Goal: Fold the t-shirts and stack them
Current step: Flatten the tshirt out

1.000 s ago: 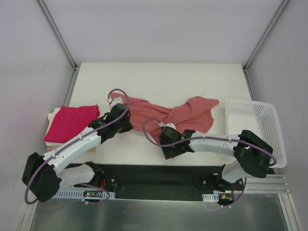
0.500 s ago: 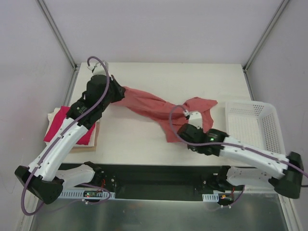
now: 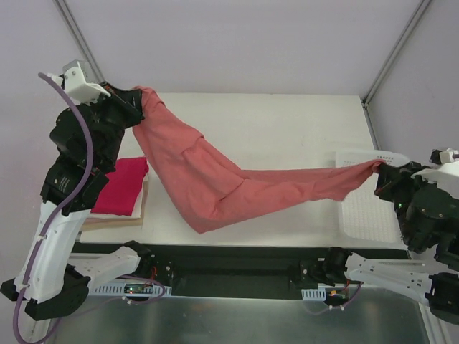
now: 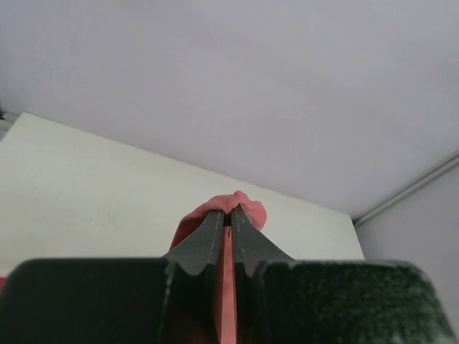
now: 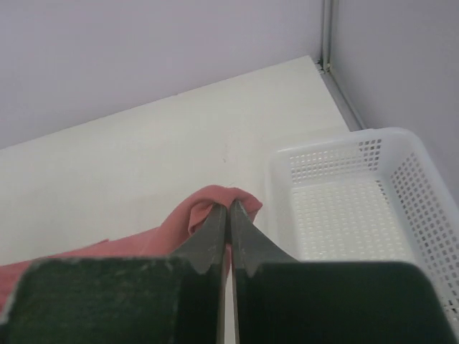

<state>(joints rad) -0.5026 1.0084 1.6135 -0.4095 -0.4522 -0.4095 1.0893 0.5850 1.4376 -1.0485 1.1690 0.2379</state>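
Left gripper (image 3: 136, 101): raised above the far left corner of the table, fingers pressed together on one end of the salmon t-shirt (image 3: 215, 183).
Right gripper (image 3: 383, 172): held high near the basket, fingers clamped on the shirt's other end.
Salmon t-shirt: strung between the two grippers. It hangs wide from the left gripper, sags lowest between the hands, then narrows to a strip rising to the right gripper. Whether the sag touches the table cannot be told.
Top view alone: the shirt's full span, and the magenta-red folded shirt (image 3: 120, 188) lying on a cream folded layer (image 3: 115, 218), below the left gripper beside its arm.
Left wrist view alone: a small hump of cloth just past the fingertips, with a thin strip of it pinched between the fingers.
Right wrist view alone: cloth bunched at the fingertips and trailing off to their left. The white mesh basket (image 5: 344, 208) sits just right of the fingers.
Surface: cream-white table (image 3: 272, 129), matte.
Room: pale grey walls with metal rails in the corners.
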